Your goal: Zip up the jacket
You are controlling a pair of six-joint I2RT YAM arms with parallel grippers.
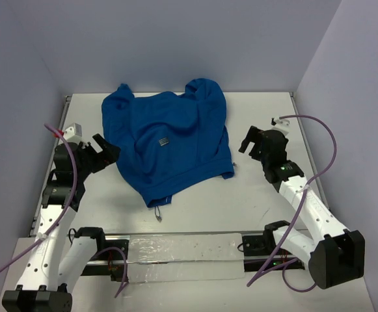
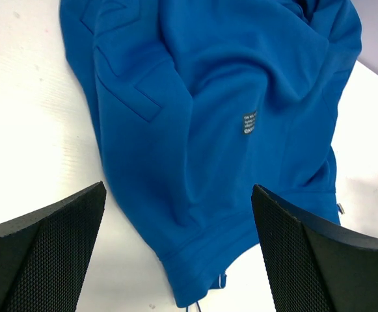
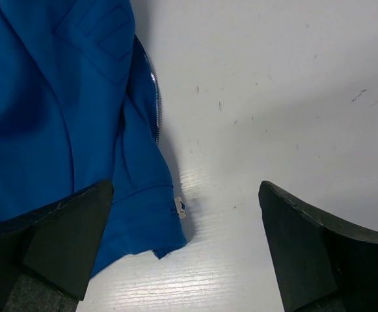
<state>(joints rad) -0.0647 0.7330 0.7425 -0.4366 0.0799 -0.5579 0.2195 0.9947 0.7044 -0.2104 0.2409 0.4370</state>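
Top view: one jacket (image 1: 166,146), crumpled, on one table (image 1: 195,208), centre toward 12 o'clock; one grey patch (image 1: 165,141) on it. Two grippers: left gripper (image 1: 103,151) just beside the jacket's 9 o'clock edge, right gripper (image 1: 252,140) near its 3 o'clock, apart. Both jaws are spread and hold nothing.
Left wrist view: two fingers (image 2: 52,247) flank blue fabric.
Right wrist view: one zipper (image 3: 156,104) at 10 o'clock; one metal zipper end at the hem.
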